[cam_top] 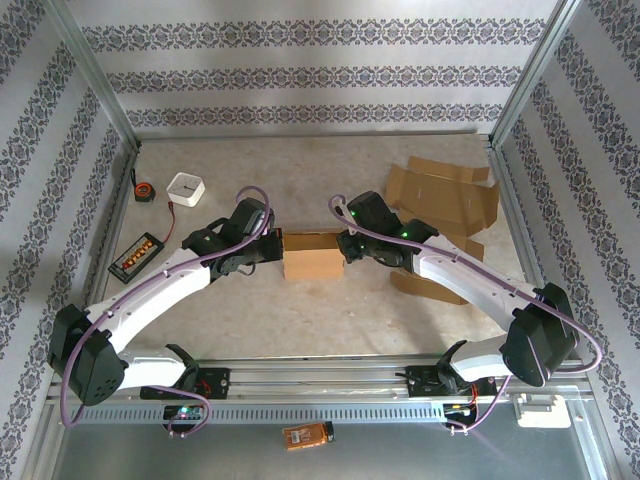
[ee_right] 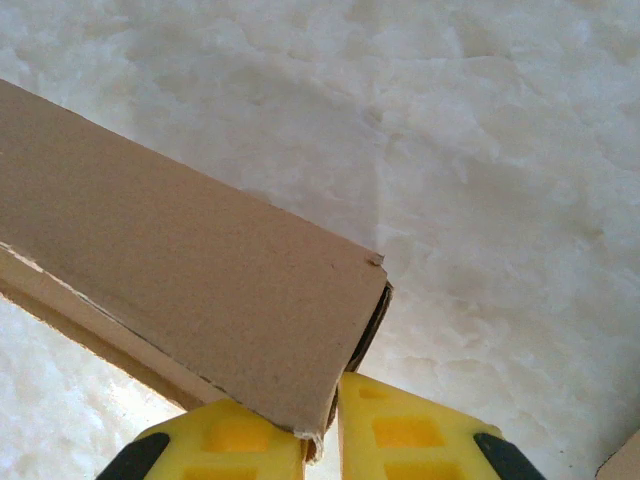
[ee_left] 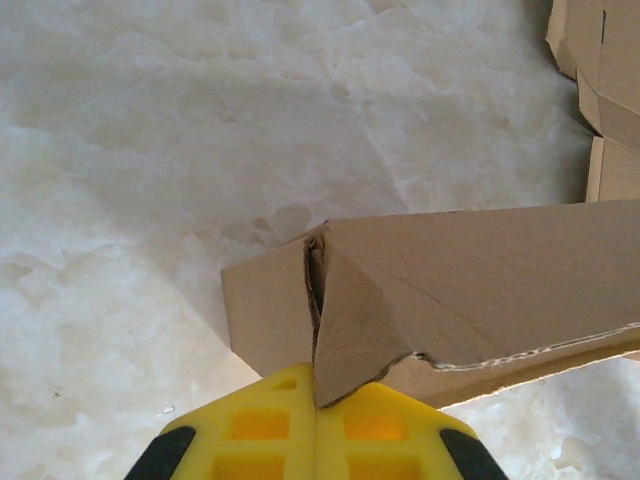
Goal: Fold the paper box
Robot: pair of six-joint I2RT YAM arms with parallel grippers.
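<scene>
The paper box (cam_top: 312,257) is a brown cardboard box at the table's middle, held between both arms. My left gripper (cam_top: 272,247) is at its left end. In the left wrist view its yellow fingers (ee_left: 270,425) are shut, with the corner of a box flap (ee_left: 470,270) pinched at their seam (ee_left: 318,395). My right gripper (cam_top: 347,245) is at the box's right end. The right wrist view has a box wall (ee_right: 180,270) running down between the yellow fingers (ee_right: 420,430), and the gripper (ee_right: 333,420) is shut on its edge.
Flat cardboard blanks (cam_top: 440,195) lie at the back right, and another piece (cam_top: 430,288) lies under the right arm. A white square clock (cam_top: 186,188), a small tape measure (cam_top: 144,190) and a black tray (cam_top: 137,256) sit on the left.
</scene>
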